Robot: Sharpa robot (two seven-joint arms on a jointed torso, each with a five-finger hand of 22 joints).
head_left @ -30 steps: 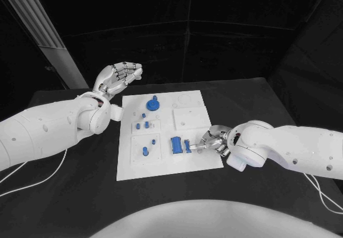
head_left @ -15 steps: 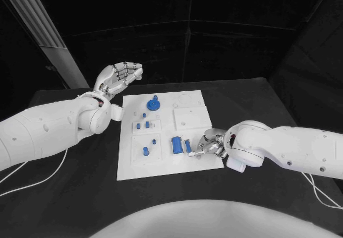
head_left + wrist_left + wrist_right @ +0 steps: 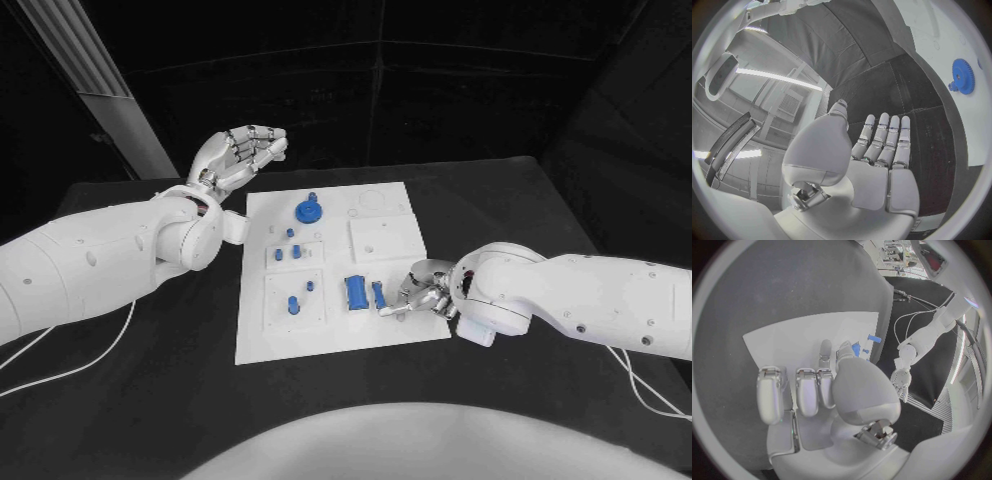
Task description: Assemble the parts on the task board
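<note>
**Right hand at a small blue part on the board's right side**

The white task board (image 3: pixel 332 335) lay in the middle of the black table (image 3: pixel 548 400). The right hand (image 3: pixel 420 292) rested low at the board's right edge, its fingers bent down beside a narrow blue part (image 3: pixel 378 294); whether it pinched that part could not be told. Just left of that piece stood a wider blue block (image 3: pixel 355 291), and a blue gear (image 3: pixel 307 211) sat near the board's far edge. The left hand (image 3: pixel 242 152) was raised beyond the board's far left corner, fingers spread, holding nothing.

The parts looked small, stiff, light and probably smooth, so a fingertip pinch across the narrow part's long sides seemed best. The block crowded it on the left; open board lay nearer the robot, and bare table to the board's right.
</note>
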